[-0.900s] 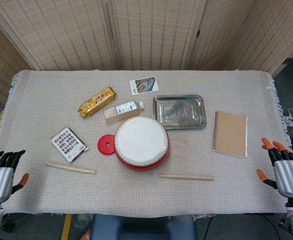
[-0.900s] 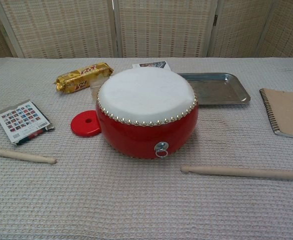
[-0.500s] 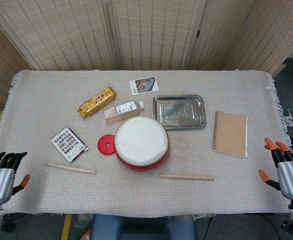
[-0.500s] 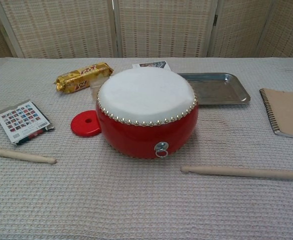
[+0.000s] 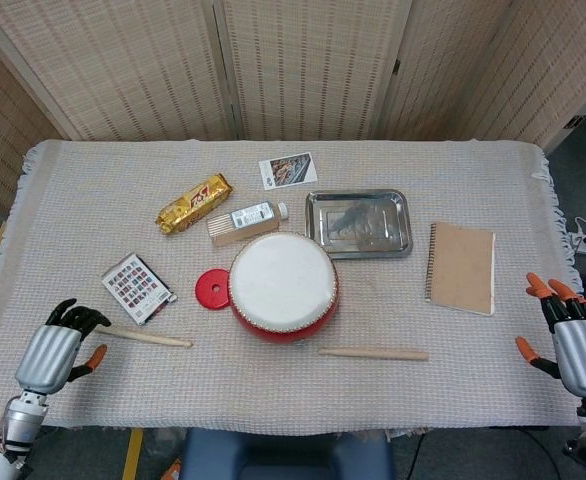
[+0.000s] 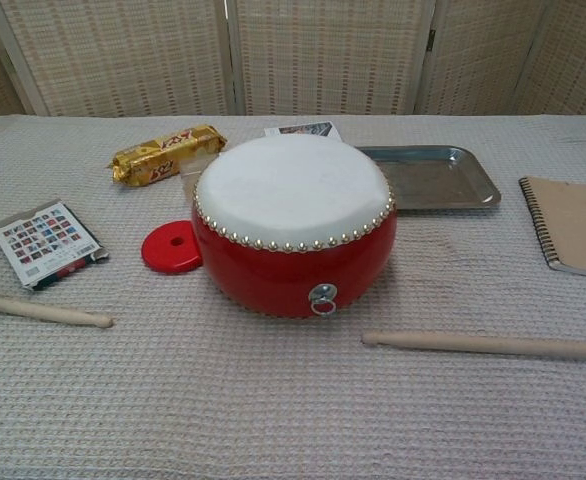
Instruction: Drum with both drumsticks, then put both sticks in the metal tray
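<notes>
A red drum (image 5: 283,287) (image 6: 293,222) with a white skin stands mid-table. One wooden drumstick (image 5: 142,336) (image 6: 41,311) lies at its left, the other drumstick (image 5: 373,353) (image 6: 481,345) in front at the right. Behind the drum sits the metal tray (image 5: 359,223) (image 6: 430,177) with nothing in it. My left hand (image 5: 58,351) hovers open at the table's front left, just short of the left stick's thick end. My right hand (image 5: 575,343) is open off the table's right edge, holding nothing. Neither hand shows in the chest view.
A red disc (image 5: 213,289) lies beside the drum. A patterned card pack (image 5: 136,288), a gold snack bar (image 5: 193,203), a small bottle on its side and a photo card (image 5: 287,170) lie behind and left. A brown spiral notebook (image 5: 462,267) lies right of the tray.
My left hand has moved in over the table's front-left corner toward the left drumstick. The right hand has barely shifted. Sticks, drum and tray stay put.
</notes>
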